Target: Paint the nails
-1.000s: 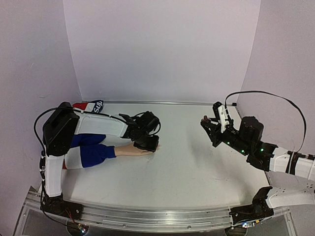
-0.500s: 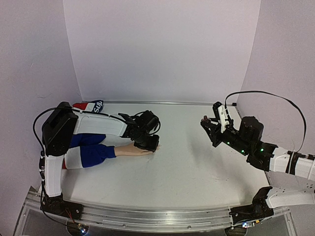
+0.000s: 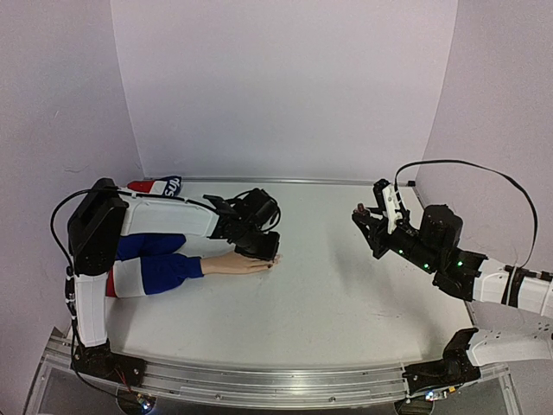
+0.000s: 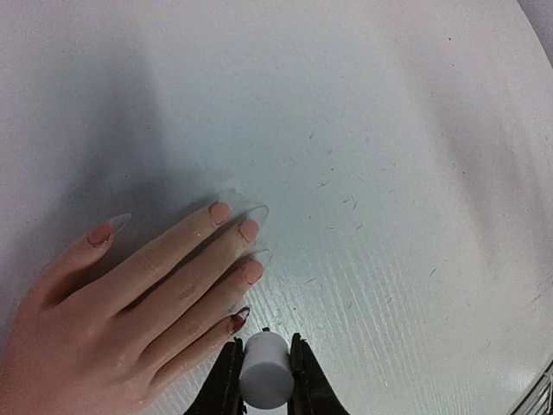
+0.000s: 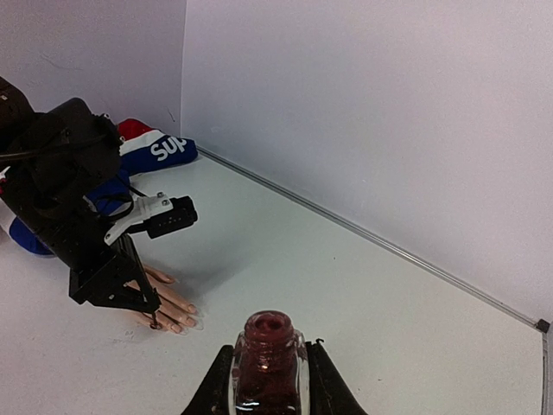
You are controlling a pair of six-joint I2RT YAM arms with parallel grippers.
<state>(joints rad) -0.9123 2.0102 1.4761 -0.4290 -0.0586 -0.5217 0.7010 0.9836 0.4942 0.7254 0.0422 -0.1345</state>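
- Left end effector [image 4: 263, 373] is clamped on a white cap [image 4: 263, 385], bottom centre of its wrist view.
- Up and left of it, the hand [image 4: 112, 320] lies flat on the desk [image 4: 389, 173], fingers pointing to the upper right.
- The nails [image 4: 249, 230] sit mid-frame. The little-finger one, just beside the cap, looks dark red and the others pale.
- In the right wrist view, a thin brush [image 5: 153, 318] points down at the fingertips. Whether it touches, I can't tell.
- Right end effector [image 5: 268, 385], bottom centre, is closed round an open bottle [image 5: 268, 346] of dark red polish, well apart from the hand.
- Top view: the striped sleeve [image 3: 155, 270] lies at centre left.
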